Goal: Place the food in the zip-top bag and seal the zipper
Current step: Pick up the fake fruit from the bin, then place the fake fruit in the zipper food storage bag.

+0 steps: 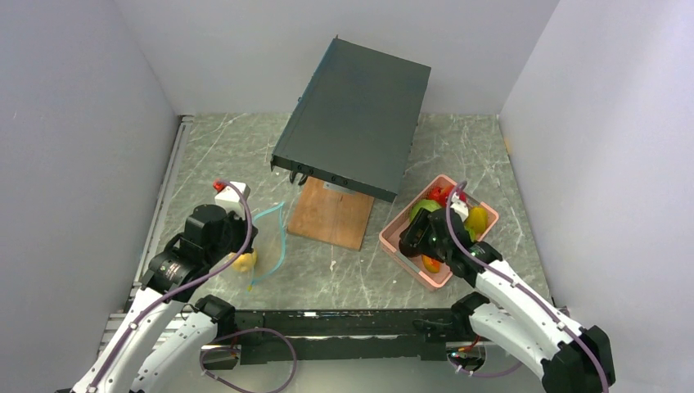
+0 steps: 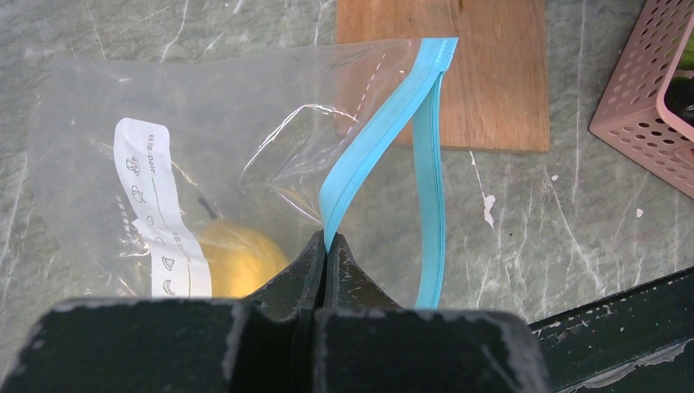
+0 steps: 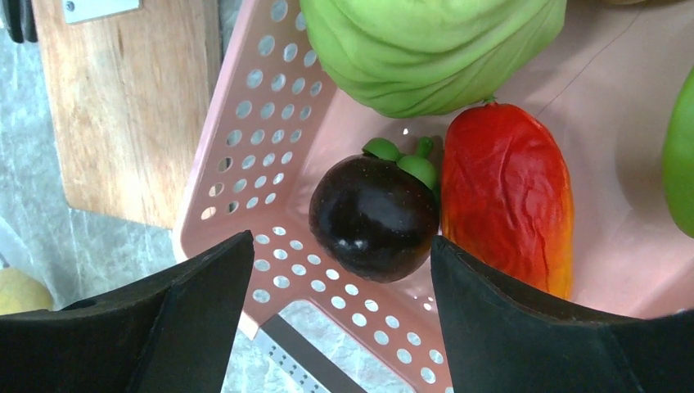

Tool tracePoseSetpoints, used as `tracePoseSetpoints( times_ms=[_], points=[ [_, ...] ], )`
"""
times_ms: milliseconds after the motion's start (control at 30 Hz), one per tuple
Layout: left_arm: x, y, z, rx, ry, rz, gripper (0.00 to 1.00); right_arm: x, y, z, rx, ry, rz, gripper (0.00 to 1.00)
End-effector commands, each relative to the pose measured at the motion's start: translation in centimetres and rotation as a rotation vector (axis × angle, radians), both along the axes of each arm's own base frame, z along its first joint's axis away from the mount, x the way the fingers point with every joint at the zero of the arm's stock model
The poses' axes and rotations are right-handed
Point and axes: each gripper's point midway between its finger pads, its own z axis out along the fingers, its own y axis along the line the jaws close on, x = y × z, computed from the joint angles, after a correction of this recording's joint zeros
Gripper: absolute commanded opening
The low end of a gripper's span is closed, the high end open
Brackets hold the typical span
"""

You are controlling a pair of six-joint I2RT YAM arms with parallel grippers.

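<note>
The right tool (image 3: pixel 340 246) hangs spread wide over the pink tray (image 3: pixel 245 131), with the dark purple fruit (image 3: pixel 374 217) dead centre in its gap, just below. Left of the tray, the left tool (image 2: pixel 327 246) pinches the zipper (image 2: pixel 385 123), and the zip-top bag (image 2: pixel 164 106) gapes on the counter (image 2: pixel 573 229).

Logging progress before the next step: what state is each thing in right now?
zip-top bag, open, yellow fruit inside
zipper, unsealed, strips parted
left gripper, shut on the zipper
right gripper, open, over the purple fruit
pink tray, partly full
</note>
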Motion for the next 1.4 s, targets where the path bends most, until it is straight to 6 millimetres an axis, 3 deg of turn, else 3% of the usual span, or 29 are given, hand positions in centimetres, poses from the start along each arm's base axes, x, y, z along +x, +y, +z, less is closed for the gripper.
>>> tracePoseSetpoints(
  times_ms=[0, 200, 367, 467, 633, 767, 833, 900, 1067, 1200, 1367],
  points=[
    [0.4, -0.3, 0.9, -0.016, -0.026, -0.002, 0.00, 0.5, 0.6, -1.1, -0.003, 0.025, 0.020, 0.81],
    [0.4, -0.2, 1.0, -0.017, -0.032, 0.004, 0.00, 0.4, 1.0, -3.3, -0.017, 0.129, 0.000, 0.82],
    [0.4, -0.3, 0.9, -0.016, -0.029, 0.000, 0.00, 0.6, 0.1, -3.6, -0.049, 0.130, -0.048, 0.80],
    [0.5, -0.4, 0.9, -0.015, -0.026, -0.003, 0.00, 0.9, -0.3, -2.9, -0.050, 0.083, -0.063, 0.67],
    [0.5, -0.4, 0.8, -0.014, -0.022, -0.004, 0.00, 1.3, -1.2, -0.9, -0.070, 0.028, -0.085, 0.36],
    [0.5, -0.5, 0.8, -0.016, -0.023, -0.008, 0.00, 1.4, -2.3, 2.0, -0.109, -0.031, -0.099, 0.27],
    [0.5, -0.4, 0.9, -0.016, -0.024, -0.007, 0.00, 1.2, -1.8, 3.5, -0.084, -0.069, -0.059, 0.17],
    [0.5, -0.5, 0.9, -0.018, -0.025, -0.012, 0.00, 0.9, -0.3, 4.5, -0.026, -0.114, 0.030, 0.09],
    [0.4, -0.5, 0.9, -0.018, -0.026, -0.011, 0.00, -0.5, 4.9, 7.2, 0.199, -0.281, 0.310, 0.00],
    [0.4, -0.4, 1.0, -0.022, -0.033, -0.007, 0.00, -2.1, 7.7, 9.0, 0.296, -0.383, 0.474, 0.00],
    [0.4, -0.4, 1.1, -0.022, -0.036, -0.007, 0.00, -4.6, 11.3, 10.2, 0.266, -0.457, 0.599, 0.00]
  ],
)
